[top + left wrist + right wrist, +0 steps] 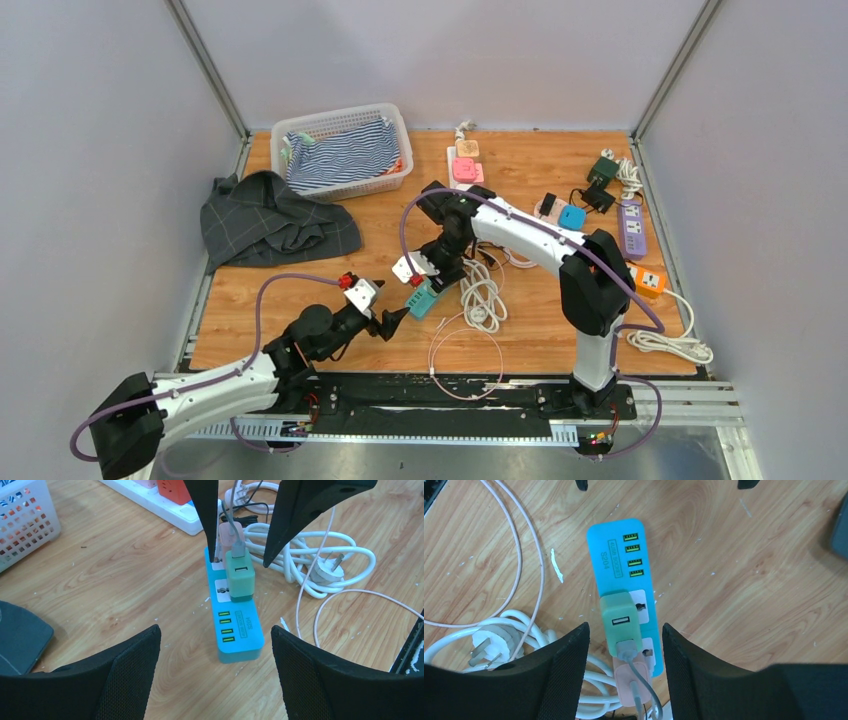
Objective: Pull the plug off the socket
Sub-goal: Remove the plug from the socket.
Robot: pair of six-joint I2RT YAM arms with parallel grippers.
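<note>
1. Far left of the wooden worktop (520,170): a crumpled dark grey checked cloth (270,222) lies flat. Just behind it to the right stands a white plastic lattice basket (365,185) holding blue-and-white striped fabric (340,155).
2. Left gripper (393,320): positioned low at the near end of the strip described below. Its black fingers (125,680) are spread wide, with nothing between them and no contact with any item.
3. Task item: a mint-green square charger plug (620,620) is seated in a socket of a turquoise plastic power strip (616,545). The strip lies flat at the worktop's centre, between the two grippers, with four yellow USB ports at the end nearest the left gripper. A grey USB lead (626,650) enters the plug's face. A pale pink plug (631,680) occupies the next socket, just beside the green one.
4. Right gripper (625,629): reaches down over the plug. Its fingers (564,670) stand on either side of the plug with a narrow gap on each side, gripping nothing.
5. Just right of the strip: a coiled white cable (483,295) and a thin pink cable loop (465,350).
6. Rear centre: a white power strip carrying pink adapters (463,165).
7. Far right: a purple power strip (632,228) and an orange socket block (648,280).
</note>
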